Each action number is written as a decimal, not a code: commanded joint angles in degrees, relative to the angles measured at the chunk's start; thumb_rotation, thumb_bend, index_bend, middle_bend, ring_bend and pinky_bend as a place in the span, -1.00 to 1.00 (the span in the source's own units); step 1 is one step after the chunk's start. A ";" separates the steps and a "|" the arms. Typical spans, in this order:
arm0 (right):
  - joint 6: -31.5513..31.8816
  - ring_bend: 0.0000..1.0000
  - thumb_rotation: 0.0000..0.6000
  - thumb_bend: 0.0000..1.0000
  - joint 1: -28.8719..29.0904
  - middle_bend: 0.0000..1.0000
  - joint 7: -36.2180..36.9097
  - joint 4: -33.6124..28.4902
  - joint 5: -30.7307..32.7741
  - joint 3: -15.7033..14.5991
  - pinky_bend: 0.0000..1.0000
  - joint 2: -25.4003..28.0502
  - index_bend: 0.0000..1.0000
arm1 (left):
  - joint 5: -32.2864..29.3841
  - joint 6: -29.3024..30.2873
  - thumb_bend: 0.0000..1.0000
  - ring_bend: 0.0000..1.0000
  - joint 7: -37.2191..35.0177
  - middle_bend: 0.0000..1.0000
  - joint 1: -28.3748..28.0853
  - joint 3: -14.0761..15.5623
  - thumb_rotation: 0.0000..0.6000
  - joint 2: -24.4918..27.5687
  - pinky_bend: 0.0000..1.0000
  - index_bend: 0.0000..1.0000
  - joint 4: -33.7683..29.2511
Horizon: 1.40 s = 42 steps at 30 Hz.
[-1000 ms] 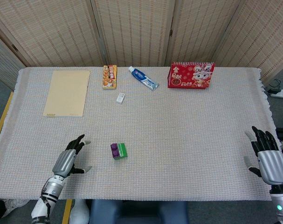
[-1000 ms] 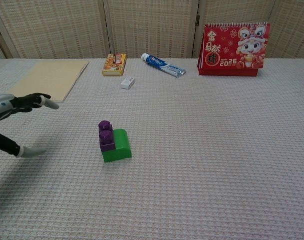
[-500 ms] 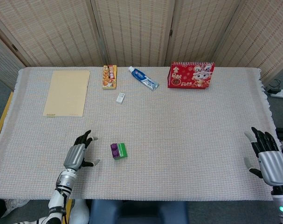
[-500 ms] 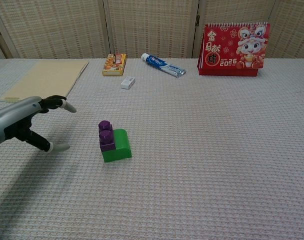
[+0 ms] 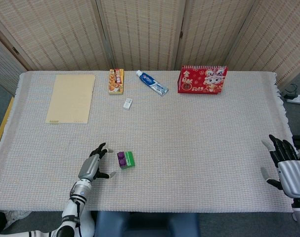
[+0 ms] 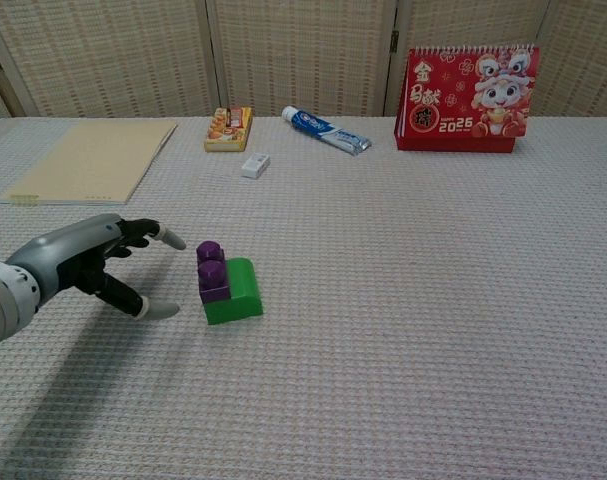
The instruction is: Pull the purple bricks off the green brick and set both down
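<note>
The purple bricks (image 6: 213,271) sit stacked on the left part of the green brick (image 6: 238,293), low on the table (image 5: 199,143) toward seven o'clock from its middle. The left hand (image 6: 95,265) hovers just beside them at their nine o'clock, fingers spread and empty, its fingertips (image 6: 171,242) near but not touching the purple. The right hand (image 5: 286,168) hangs at the table's four o'clock edge, fingers apart, holding nothing, well apart from the bricks.

The table holds two purple bricks (image 6: 213,273) stacked on one green brick (image 6: 235,292), plus one notepad (image 5: 71,98), one snack box (image 5: 116,81), one toothpaste tube (image 5: 152,82), one calendar (image 5: 202,80), one small white eraser (image 5: 128,103), and two hands: left hand (image 6: 88,266), right hand (image 5: 289,170).
</note>
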 commanded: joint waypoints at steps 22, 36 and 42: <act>1.75 -1.00 1.00 -0.08 -0.67 -1.00 3.29 0.58 -0.77 -0.17 -1.00 1.15 -1.00 | -2.21 1.14 -0.49 -1.00 -0.21 -1.00 -3.68 -2.12 1.00 -6.95 -1.00 -0.52 5.78; 1.81 -1.00 1.00 -0.08 -0.69 -1.00 3.04 0.54 -0.80 -0.14 -1.00 1.06 -1.00 | -3.28 -0.09 -0.49 -1.00 -1.34 -1.00 -4.23 -2.28 1.00 -6.92 -1.00 -0.41 7.54; 1.64 -1.00 1.00 -0.09 -0.63 -1.00 2.82 0.53 -0.61 -0.06 -1.00 0.98 -1.00 | -1.59 -0.25 -0.49 -1.00 -3.53 -1.00 -3.78 -1.95 1.00 -6.75 -1.00 -0.32 7.43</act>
